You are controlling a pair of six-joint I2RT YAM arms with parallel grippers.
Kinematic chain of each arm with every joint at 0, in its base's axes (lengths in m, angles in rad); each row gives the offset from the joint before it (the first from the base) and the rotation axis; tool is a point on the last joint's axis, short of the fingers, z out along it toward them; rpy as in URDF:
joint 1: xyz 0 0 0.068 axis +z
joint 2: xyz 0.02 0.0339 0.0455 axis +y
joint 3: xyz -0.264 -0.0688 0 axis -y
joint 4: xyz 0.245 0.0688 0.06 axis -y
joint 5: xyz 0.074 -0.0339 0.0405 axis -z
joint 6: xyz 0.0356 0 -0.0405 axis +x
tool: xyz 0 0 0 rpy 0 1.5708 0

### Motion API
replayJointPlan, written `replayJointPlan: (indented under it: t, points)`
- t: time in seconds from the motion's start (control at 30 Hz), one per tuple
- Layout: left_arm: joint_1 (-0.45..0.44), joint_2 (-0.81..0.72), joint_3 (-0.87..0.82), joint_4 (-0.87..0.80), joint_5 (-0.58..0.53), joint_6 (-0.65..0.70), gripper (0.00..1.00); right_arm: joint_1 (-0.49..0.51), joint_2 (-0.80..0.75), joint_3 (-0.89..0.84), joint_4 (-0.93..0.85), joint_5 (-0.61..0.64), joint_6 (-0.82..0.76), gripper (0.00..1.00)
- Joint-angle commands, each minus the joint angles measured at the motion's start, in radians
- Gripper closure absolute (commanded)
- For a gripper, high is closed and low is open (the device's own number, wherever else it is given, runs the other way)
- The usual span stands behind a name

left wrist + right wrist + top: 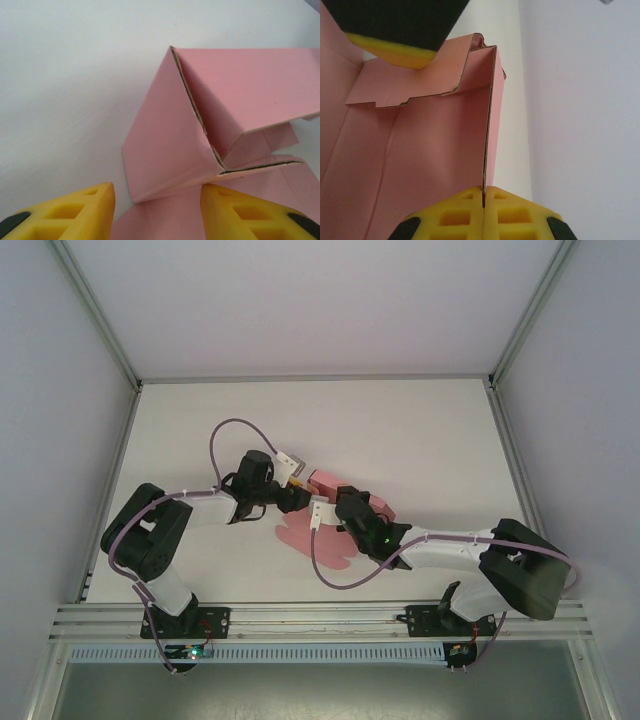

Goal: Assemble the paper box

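The box point(338, 512) is sitting in the middle of the table point(420, 430), only half made. Some walls are standing up, and other flaps are lying flat. The right pincer point(483, 200) is pinching one wall tight. The left pincer point(156, 201) is hanging half open by a corner, holding nothing.

The table point(430, 430) is a plain white matte top, closed in by pale walls point(60, 390) along its left, far and right edges. Directly on it, about midway across and somewhat toward the near edge, lies the pink paper box point(305, 537), only half formed. Its rounded flaps rest flat against the white surface, while other parts of the card stand folded up from the sheet into an open-sided corner.
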State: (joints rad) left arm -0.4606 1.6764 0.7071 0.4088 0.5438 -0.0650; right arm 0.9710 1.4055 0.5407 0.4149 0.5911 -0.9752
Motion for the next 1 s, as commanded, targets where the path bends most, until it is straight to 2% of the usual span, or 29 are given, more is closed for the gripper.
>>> replayJointPlan:
  t: [0.0, 0.1, 0.33, 0.4, 0.53, 0.77, 0.93, 0.97]
  points:
    - [-0.031, 0.008, -0.013, 0.169, -0.088, -0.033, 0.52, 0.025, 0.021, -0.020, -0.070, -0.034, 0.011, 1.00]
    - [-0.047, 0.019, -0.019, 0.234, -0.132, -0.025, 0.52, 0.025, 0.022, -0.015, -0.076, -0.060, 0.018, 1.00]
    - [-0.049, 0.098, 0.043, 0.265, -0.108, -0.020, 0.52, 0.006, 0.039, 0.008, -0.122, -0.122, 0.039, 1.00]
    - [-0.049, 0.112, 0.044, 0.285, -0.114, -0.029, 0.57, -0.003, 0.038, 0.017, -0.139, -0.151, 0.057, 1.00]
    - [-0.051, 0.123, 0.052, 0.293, -0.131, -0.035, 0.59, -0.017, 0.041, 0.028, -0.150, -0.180, 0.072, 1.00]
    - [-0.056, 0.161, 0.066, 0.307, -0.235, -0.053, 0.73, -0.035, 0.044, 0.051, -0.184, -0.206, 0.087, 1.00]
    - [-0.076, 0.191, 0.070, 0.321, -0.418, -0.062, 0.92, -0.038, 0.035, 0.061, -0.216, -0.215, 0.107, 1.00]
    - [-0.079, 0.199, 0.071, 0.322, -0.449, -0.065, 0.93, -0.038, 0.033, 0.064, -0.223, -0.215, 0.109, 1.00]
